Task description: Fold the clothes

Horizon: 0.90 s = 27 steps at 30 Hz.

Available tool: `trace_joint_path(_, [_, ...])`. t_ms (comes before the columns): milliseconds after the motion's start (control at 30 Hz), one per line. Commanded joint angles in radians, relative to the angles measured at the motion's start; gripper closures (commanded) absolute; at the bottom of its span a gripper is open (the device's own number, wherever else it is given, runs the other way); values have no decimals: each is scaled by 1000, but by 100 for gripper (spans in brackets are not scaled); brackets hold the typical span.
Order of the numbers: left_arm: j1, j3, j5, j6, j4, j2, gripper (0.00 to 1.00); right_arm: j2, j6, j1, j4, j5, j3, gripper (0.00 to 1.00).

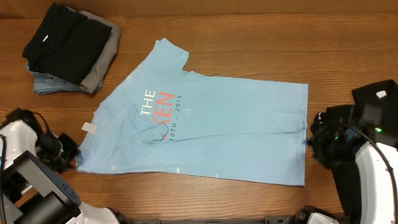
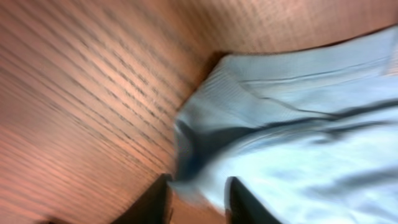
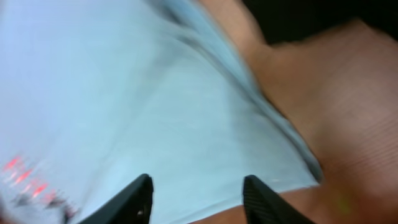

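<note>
Tabletop (image 1: 249,37) of brown wood grain carries everything in the overhead view. A light blue T-shirt (image 1: 236,137) lies spread flat across its middle, with the neck end toward 9 o'clock, the straight hem toward 3 o'clock and one short sleeve jutting toward 11 o'clock. A stack of folded clothes sits well apart from it in the 10 o'clock corner: a black garment (image 1: 62,40) on top, a grey garment (image 1: 102,62) under it and a faded blue garment (image 1: 46,84) at the bottom. The right gripper (image 3: 196,180) sits at 3 o'clock, at the hem edge. Its two dark fingers (image 3: 138,196) stand wide apart, open, with blue cloth lying flat beyond the gap. The left gripper (image 2: 198,182) sits at 8 o'clock, by the shirt's neck-end corner. It is also open, with a rumpled fold of the shirt's edge just ahead of the gap and bare wood beside it. Both wrist views are blurred. White and coral lettering (image 1: 158,106) runs across the chest, turned sideways. A white neck label (image 1: 89,128) pokes out at the shirt's 9 o'clock edge.
</note>
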Motion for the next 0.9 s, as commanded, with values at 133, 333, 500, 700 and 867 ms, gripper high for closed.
trace_joint_path(133, [-24,201,100,89,-101,-168,0,-135,-304,-3,-22,-356,289,26])
trace_joint_path(333, [-91,306,117,107,-164,-298,0,-182,-307,-3,19,-497,369,0])
trace_joint_path(500, [-186,346,304,132,-155,-376,0,-181,-307,-1,69,-633,368,0])
trace_joint_path(700, [-272,346,547,133,-114,-385,0,-181,-300,-1,60,-648,368,0])
trace_joint_path(867, [-360,346,455,135,-55,-383,0,-181,-304,-1,91,-640,368,0])
